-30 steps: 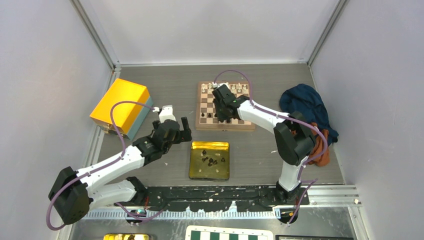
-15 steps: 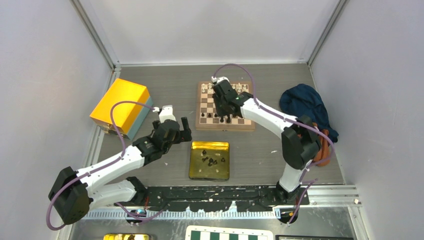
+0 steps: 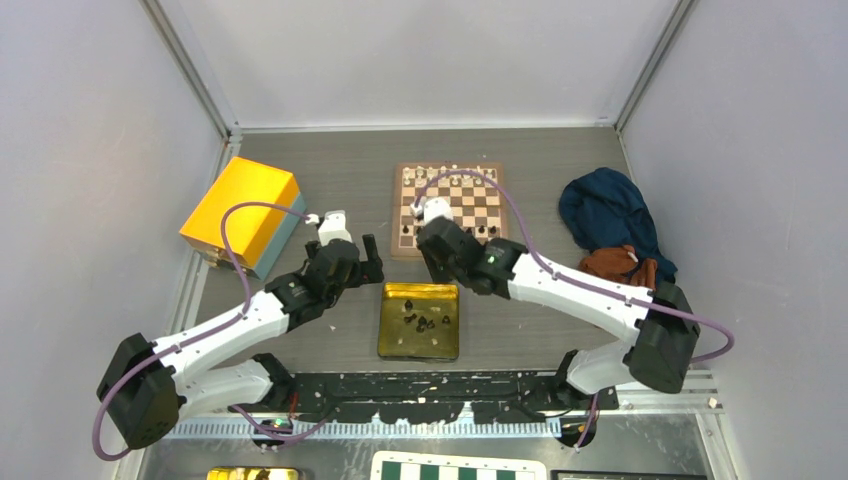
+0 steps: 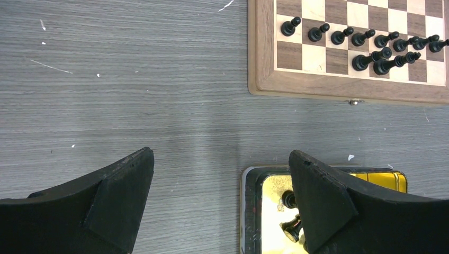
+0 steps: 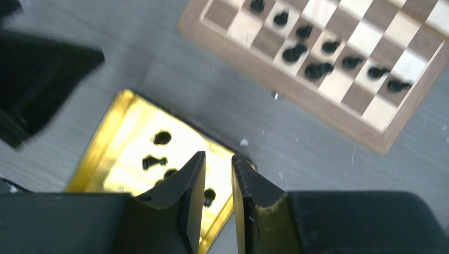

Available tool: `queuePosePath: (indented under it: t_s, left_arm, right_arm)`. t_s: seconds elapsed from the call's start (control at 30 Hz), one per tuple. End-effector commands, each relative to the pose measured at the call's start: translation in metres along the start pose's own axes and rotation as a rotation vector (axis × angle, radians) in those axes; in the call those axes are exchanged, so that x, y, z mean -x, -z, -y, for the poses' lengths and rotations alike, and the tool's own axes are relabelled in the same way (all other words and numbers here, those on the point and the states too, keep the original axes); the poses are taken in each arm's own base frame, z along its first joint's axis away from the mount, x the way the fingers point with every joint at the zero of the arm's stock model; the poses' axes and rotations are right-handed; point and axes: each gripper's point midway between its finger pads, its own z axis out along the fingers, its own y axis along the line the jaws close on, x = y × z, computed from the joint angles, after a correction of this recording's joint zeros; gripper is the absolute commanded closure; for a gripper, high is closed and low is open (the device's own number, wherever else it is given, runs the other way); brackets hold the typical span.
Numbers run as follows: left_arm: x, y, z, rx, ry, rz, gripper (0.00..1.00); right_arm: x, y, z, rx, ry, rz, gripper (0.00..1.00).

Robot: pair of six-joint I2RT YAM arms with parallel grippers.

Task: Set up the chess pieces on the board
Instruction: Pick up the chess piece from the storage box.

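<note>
Brown wood rims the board (image 3: 450, 166), which lies flat on the grey counter (image 3: 330, 180) toward the far side, a little right of centre. White pieces (image 3: 455, 180) stand along its far rows. On the near side, shown best by the left wrist camera, a row of black pawns (image 4: 360, 38) stands one to a square. Two taller black pieces (image 4: 381, 61) stand side by side on the last rank, next to the rim.

Near the board's front edge, but apart from it, sits a gold tray (image 3: 395, 340). Several black chess pieces (image 3: 420, 322) lie loose in it, clustered toward its far half. In the right wrist view one of them lies on its side.

The left gripper (image 3: 347, 250) hovers over bare counter just beside the tray's far left corner. Its jaws are spread wide and hold nothing.

The right gripper (image 3: 443, 268) hangs above the strip between board and tray, over the tray's far right corner. Its fingers (image 5: 185, 190) stand close together with a narrow slot between them. Tray and counter show through the slot, and no piece sits in it. That view is slightly blurred.

A yellow box (image 3: 240, 205) rests at the far left. A blue cloth (image 3: 605, 210) lies at the right with an orange cloth (image 3: 615, 262) against it.
</note>
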Motion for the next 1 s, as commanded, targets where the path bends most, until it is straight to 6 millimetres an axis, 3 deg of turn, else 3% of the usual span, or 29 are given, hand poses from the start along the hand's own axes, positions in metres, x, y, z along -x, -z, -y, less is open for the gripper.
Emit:
queuePosePath:
  t_s: [0.0,0.13,0.33,0.97]
  left_arm:
    - [0.016,0.004,0.01,-0.035,0.018,0.051,0.0]
    - [0.014,0.003,0.009,-0.036,0.023,0.049,0.0]
    - [0.013,0.004,0.009,-0.041,0.029,0.047,0.0]
    - [0.014,0.003,0.01,-0.044,0.041,0.052,0.0]
  right_arm:
    - [-0.043,0.013,0.001,-0.047,-0.019,-0.041,0.71]
    - [-0.08,0.013,-0.007,-0.039,-0.028,-0.088,0.72]
    - [-0.114,0.006,-0.015,-0.026,-0.045,-0.13,0.72]
    - [-0.132,-0.005,-0.03,-0.004,-0.033,-0.183,0.69]
